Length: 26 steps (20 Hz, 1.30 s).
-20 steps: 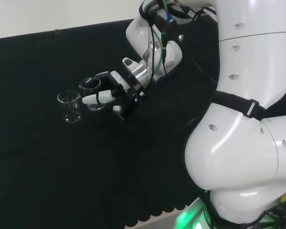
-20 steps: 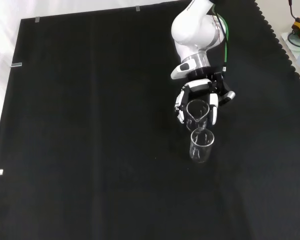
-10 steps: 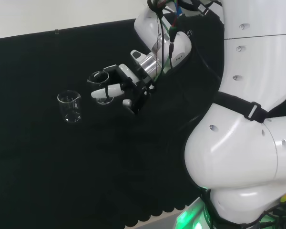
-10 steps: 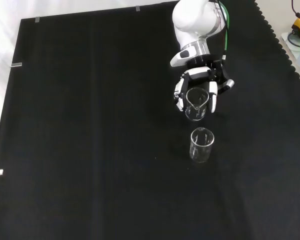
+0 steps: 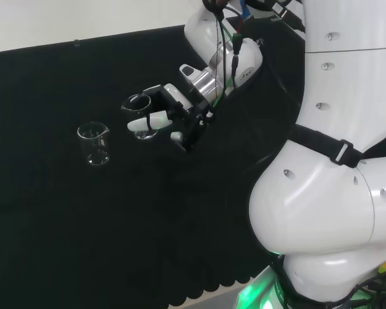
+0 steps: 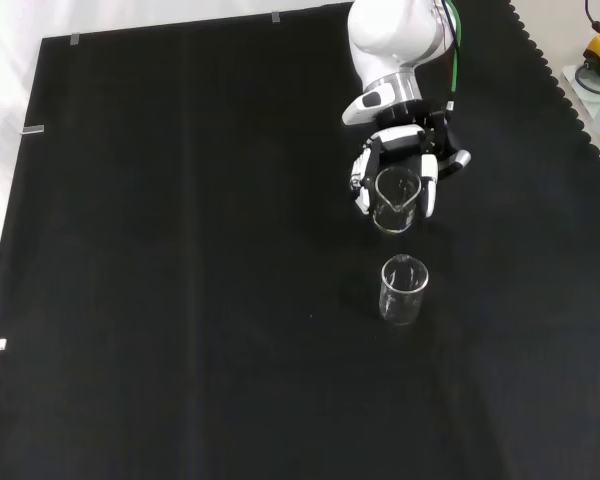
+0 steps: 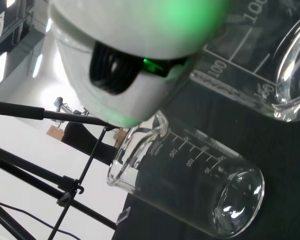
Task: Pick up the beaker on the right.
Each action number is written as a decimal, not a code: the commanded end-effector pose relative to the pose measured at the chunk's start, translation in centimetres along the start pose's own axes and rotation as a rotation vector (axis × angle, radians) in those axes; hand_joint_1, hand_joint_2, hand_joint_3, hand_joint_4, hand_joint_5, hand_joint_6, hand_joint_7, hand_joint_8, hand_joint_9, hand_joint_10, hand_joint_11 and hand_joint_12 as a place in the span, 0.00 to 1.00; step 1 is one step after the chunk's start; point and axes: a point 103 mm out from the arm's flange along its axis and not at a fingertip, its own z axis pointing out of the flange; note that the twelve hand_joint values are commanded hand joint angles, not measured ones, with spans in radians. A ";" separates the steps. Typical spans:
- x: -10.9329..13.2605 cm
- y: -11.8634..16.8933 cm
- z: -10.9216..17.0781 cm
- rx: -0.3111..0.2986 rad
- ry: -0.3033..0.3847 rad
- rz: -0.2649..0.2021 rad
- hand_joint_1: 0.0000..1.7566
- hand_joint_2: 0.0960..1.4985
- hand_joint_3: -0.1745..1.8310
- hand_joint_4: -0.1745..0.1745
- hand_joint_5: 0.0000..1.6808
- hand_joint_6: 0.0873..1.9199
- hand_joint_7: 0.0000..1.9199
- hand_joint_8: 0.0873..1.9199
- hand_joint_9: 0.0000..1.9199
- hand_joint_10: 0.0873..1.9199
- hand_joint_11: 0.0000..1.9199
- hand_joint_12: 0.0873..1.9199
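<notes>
Hand (image 5: 170, 116): curled round the held beaker (image 5: 139, 116), white fingers (image 6: 428, 196) down either side of the glass in the front view, thumb side at the view's left.
Left of the hand, head view: second beaker (image 5: 94, 143), upright on the black cloth (image 5: 38, 212), well apart from the fingertips and lower than them.
Within the hand: held beaker, rim up, long axis close to vertical, spout toward the front camera; base seemingly clear of the cloth, judged from its shadowless outline in the front view.
Below the hand, front view: second beaker (image 6: 403, 290), directly in line under the held one, a plain gap between the two.
Wrist view: second beaker (image 7: 190, 187) close by, graduations visible; wall of the held beaker (image 7: 260, 65) beside the palm.
Key relation: task's glass already inside the grasp, not off to any side; free beaker the only near neighbour, on the fingertip side.
Step in hand, as judged: lift under way; pick-up largely done.
</notes>
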 end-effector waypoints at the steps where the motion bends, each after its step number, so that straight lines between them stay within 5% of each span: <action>1: 0.2 -0.4 -0.3 0.005 0.003 0.000 0.81 0.61 0.08 0.00 0.80 0.15 0.82 0.00 0.67 0.16 0.56 0.39; 26: 2.2 -0.6 -0.9 0.035 -0.059 -0.009 0.81 0.61 0.08 0.00 0.82 0.12 0.83 0.00 0.69 0.15 0.58 0.38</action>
